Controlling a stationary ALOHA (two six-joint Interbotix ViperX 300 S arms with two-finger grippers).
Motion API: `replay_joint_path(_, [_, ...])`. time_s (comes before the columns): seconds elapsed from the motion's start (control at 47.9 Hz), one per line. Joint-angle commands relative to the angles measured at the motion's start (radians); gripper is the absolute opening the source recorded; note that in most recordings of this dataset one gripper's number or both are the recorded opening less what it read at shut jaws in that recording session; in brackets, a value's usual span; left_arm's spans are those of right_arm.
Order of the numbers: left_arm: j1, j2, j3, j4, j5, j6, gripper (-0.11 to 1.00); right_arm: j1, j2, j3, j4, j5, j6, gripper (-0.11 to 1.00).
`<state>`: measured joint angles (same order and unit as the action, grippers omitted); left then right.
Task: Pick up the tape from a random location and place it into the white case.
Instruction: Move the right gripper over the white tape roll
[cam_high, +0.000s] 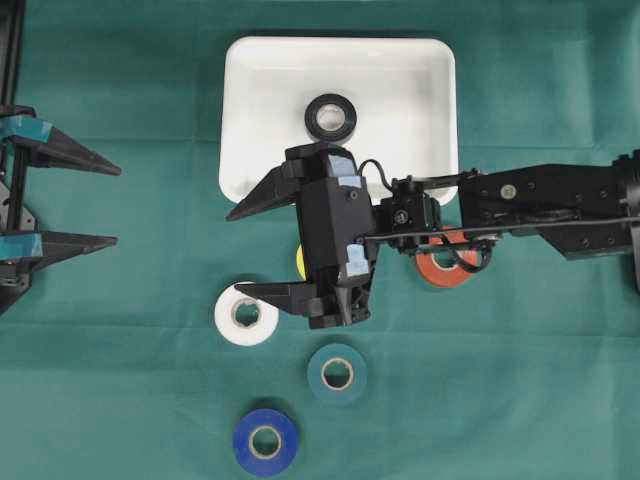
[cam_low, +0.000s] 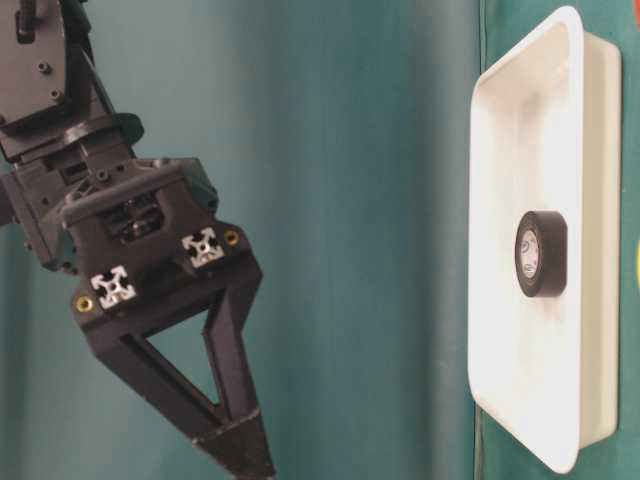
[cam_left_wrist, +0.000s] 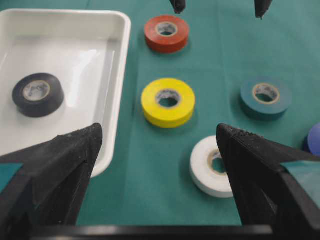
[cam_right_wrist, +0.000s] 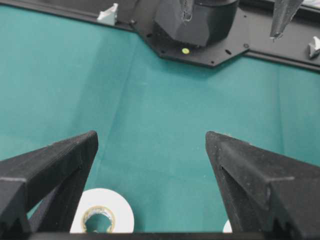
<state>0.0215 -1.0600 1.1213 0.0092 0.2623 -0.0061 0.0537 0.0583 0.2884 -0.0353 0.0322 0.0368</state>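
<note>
The white case (cam_high: 245, 160) lies at the top middle of the green cloth, and a black tape roll (cam_high: 330, 117) rests flat inside it. The case (cam_low: 500, 250) and the black roll (cam_low: 541, 253) also show in the table-level view. My right gripper (cam_high: 236, 251) reaches across the middle, just below the case, open and empty. It hangs above a mostly hidden yellow tape (cam_high: 299, 260), beside a white tape (cam_high: 246, 313). My left gripper (cam_high: 117, 204) stands open and empty at the far left. In the left wrist view the yellow tape (cam_left_wrist: 168, 101) lies ahead of the left gripper (cam_left_wrist: 159, 131).
Several more rolls lie on the cloth: an orange one (cam_high: 447, 268) partly under the right arm, a teal one (cam_high: 337, 373) and a blue one (cam_high: 265, 441). The right wrist view shows the white roll (cam_right_wrist: 102, 217) low between the fingers (cam_right_wrist: 75, 150).
</note>
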Motion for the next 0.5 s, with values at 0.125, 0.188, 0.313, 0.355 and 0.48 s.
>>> replay_joint_path(0.125, [0.003,0.009,-0.012,-0.002,-0.009,0.000,0.95,0.003,0.015,-0.035,0.003,0.044,0.018,0.91])
replay_joint_path(0.188, [0.003,0.009,-0.014,-0.002,-0.009,0.000,0.95,0.003,0.029,-0.048,0.003,0.084,0.031,0.91])
replay_joint_path(0.313, [0.003,0.009,-0.012,-0.002,-0.009,0.000,0.95,0.005,0.066,-0.097,0.003,0.199,0.054,0.91])
replay_joint_path(0.355, [0.003,0.009,-0.012,-0.002,-0.009,0.000,0.95,0.008,0.080,-0.115,0.005,0.242,0.060,0.91])
replay_joint_path(0.48, [0.003,0.009,-0.012,-0.002,-0.009,0.000,0.95,0.012,0.117,-0.172,0.003,0.360,0.063,0.91])
